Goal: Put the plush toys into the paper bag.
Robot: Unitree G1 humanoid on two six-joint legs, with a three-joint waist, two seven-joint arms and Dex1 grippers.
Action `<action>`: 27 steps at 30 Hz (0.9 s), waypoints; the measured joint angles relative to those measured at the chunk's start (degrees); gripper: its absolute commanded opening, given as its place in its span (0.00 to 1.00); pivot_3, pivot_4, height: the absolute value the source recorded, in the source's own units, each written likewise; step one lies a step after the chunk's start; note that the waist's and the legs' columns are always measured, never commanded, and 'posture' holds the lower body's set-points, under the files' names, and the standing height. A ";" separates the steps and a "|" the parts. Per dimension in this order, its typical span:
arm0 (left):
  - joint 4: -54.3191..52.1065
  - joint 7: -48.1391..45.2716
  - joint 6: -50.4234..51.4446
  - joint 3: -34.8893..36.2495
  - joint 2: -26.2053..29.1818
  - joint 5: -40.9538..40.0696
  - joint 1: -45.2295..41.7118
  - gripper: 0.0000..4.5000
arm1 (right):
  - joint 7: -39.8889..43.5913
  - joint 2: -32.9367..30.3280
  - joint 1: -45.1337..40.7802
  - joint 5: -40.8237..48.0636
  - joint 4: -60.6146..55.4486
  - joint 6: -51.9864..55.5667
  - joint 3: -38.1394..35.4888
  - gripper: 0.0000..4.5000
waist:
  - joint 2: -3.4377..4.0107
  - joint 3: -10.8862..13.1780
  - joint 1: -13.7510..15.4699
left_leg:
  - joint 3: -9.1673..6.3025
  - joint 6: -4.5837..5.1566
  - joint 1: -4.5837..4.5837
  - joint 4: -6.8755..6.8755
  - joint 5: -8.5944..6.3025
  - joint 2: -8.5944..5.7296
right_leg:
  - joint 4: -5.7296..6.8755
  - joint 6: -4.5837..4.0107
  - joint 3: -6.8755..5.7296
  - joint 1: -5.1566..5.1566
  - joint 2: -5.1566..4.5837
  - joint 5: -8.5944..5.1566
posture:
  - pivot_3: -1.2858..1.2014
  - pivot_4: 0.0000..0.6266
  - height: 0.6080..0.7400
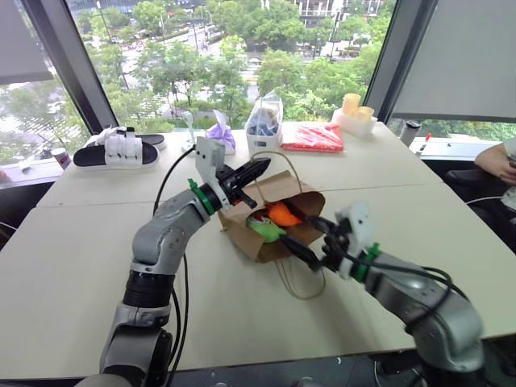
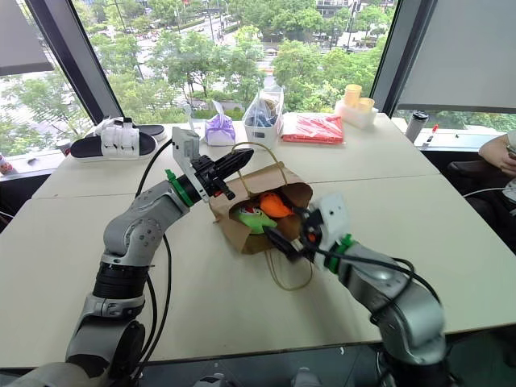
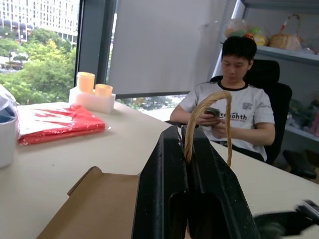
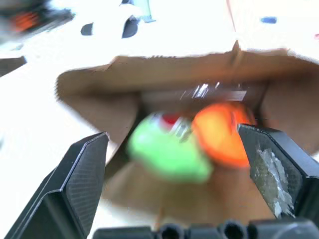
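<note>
Daylight pours in through the big windows [image 1: 242, 56] at twelve o'clock, leaving the pale surface [image 1: 89, 242] bright and evenly lit, with only soft, faint shadows beneath the paper bag [image 1: 278, 187]. The head views are sharp except for the blurred right arm, though the window frames lean outward toward the edges. Close to the left wrist camera the black fingers [image 3: 164, 194] go soft, while the person [image 3: 234, 104] behind stays clear. The right wrist view is heavily washed out, and the green toy [image 4: 169, 149] and orange toy [image 4: 222, 132] smear into blur.
</note>
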 measured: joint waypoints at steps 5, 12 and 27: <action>0.09 -0.21 -0.01 -0.04 -0.11 0.00 -0.04 0.00 | -0.47 -4.21 7.30 -2.53 1.94 0.60 0.71 0.99 | -0.01 0.00 -0.09 | 0.07 0.00 0.05 0.02 0.00 0.03 | 0.01 0.00 0.00 0.02 0.01 0.00 | 0.52 0.24 1.00; 0.49 -0.36 -0.17 -0.06 -0.03 0.05 -0.14 0.00 | -2.07 -0.84 6.45 -8.57 14.41 -6.18 6.05 0.99 | -0.01 0.00 -0.05 | 0.09 0.00 0.06 0.03 0.00 0.03 | 0.02 0.00 0.02 0.02 0.00 0.00 | 0.52 0.24 1.00; 0.63 1.57 -1.10 0.58 0.02 1.02 -0.39 0.00 | 0.97 -4.57 -3.10 -3.71 10.82 -0.63 0.01 0.01 | -0.02 0.02 -0.12 | 0.07 -0.01 0.04 0.07 0.01 0.02 | 0.01 0.00 0.01 0.02 0.00 0.01 | 0.52 0.24 1.00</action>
